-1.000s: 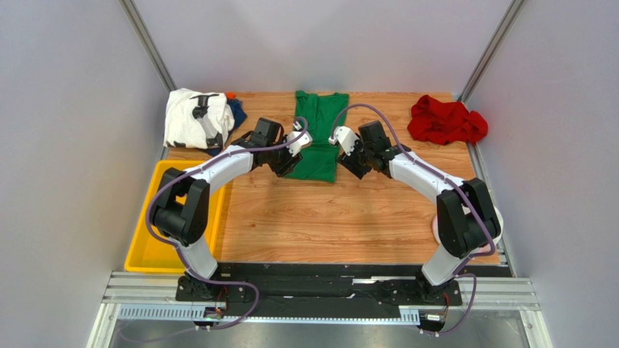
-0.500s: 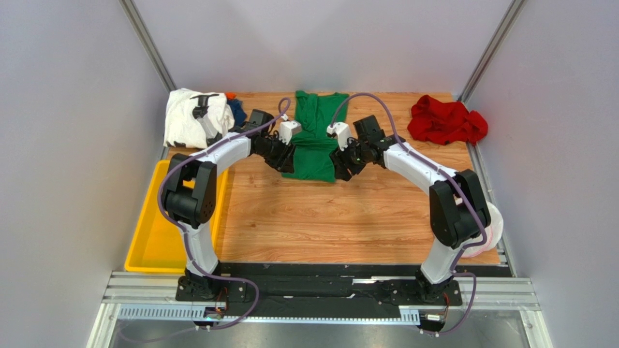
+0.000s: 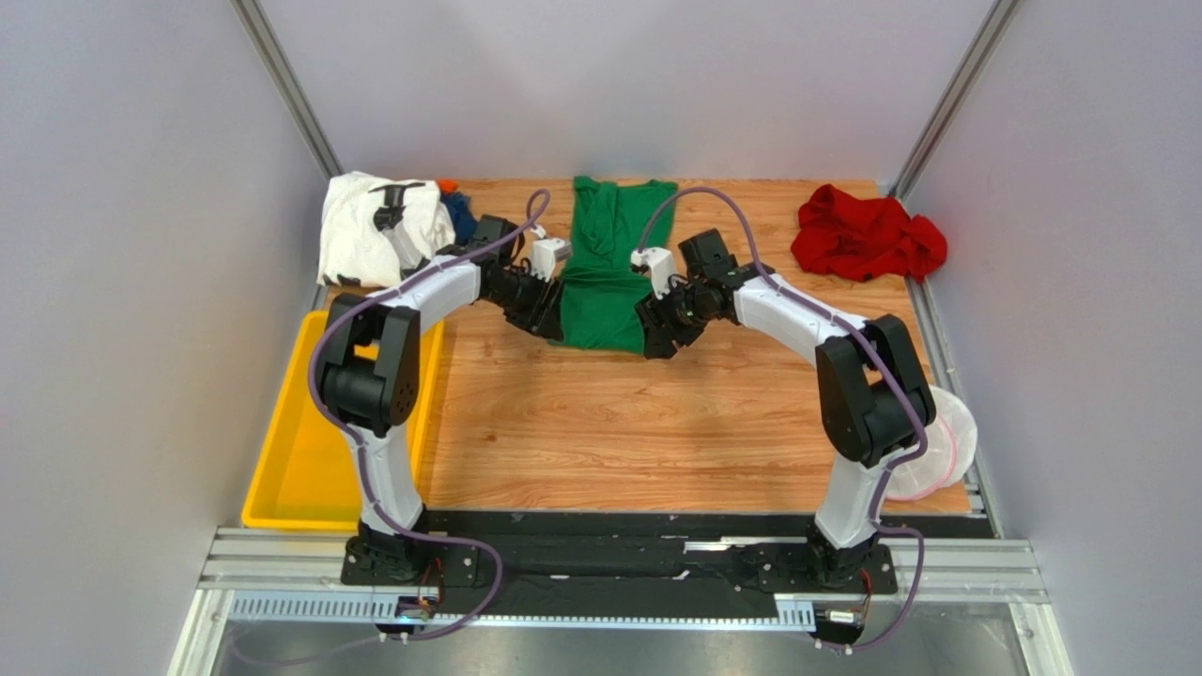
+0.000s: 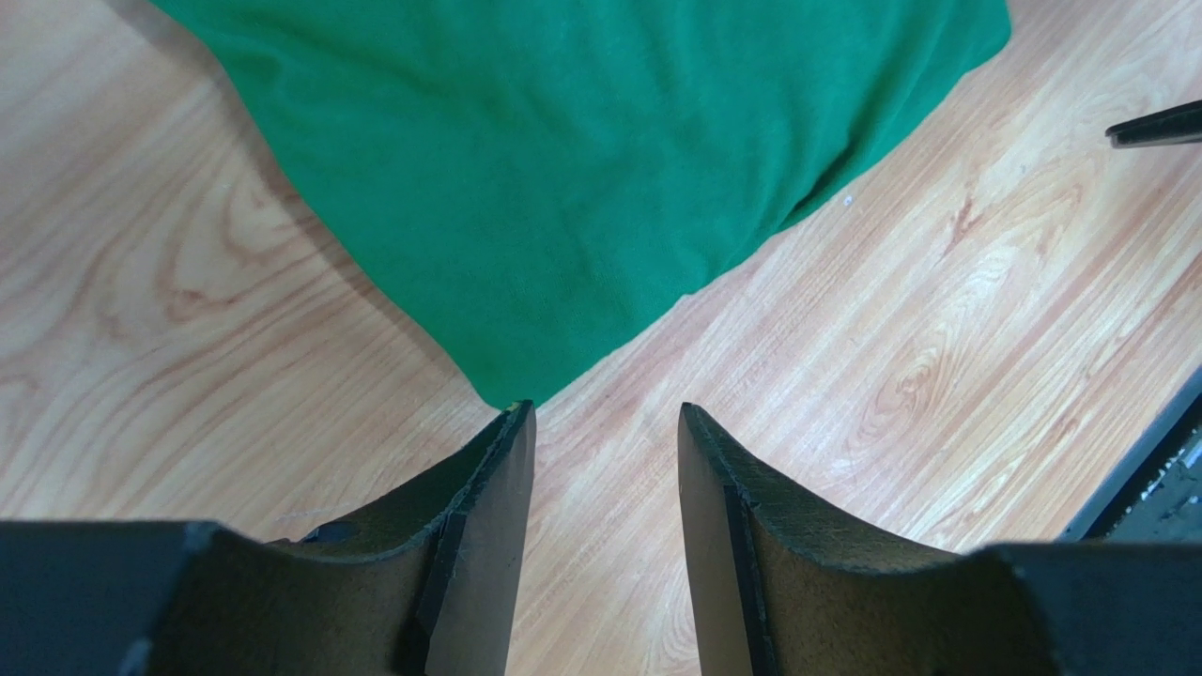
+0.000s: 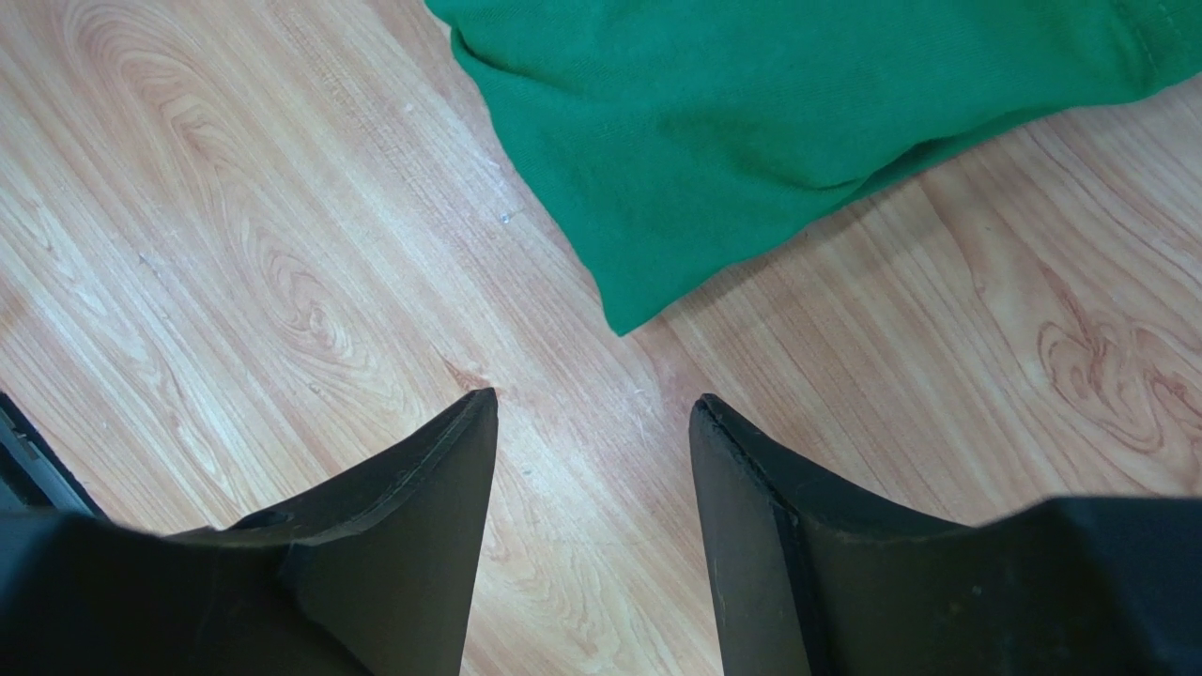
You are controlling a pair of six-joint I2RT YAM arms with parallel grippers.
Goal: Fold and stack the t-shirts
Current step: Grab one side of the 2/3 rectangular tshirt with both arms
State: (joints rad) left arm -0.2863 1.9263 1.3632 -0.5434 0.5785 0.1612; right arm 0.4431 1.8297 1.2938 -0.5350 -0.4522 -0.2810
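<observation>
A bright green t-shirt lies as a long folded strip at the back middle of the wooden table. My left gripper is open just off its near left corner, with only bare wood between the fingers. My right gripper is open beside the near right corner, and it holds nothing either. A white t-shirt with black print is piled at the back left, with a dark blue one tucked beside it. A crumpled red t-shirt lies at the back right.
A yellow plastic tray stands along the table's left edge by the left arm's base. A round white-and-pink mesh basket sits at the right edge behind the right arm. Grey walls close in the table on three sides.
Both grippers have come down, and the right one has also moved left and toward me, to the shirt's near right corner. The shirt's near end has not changed.
</observation>
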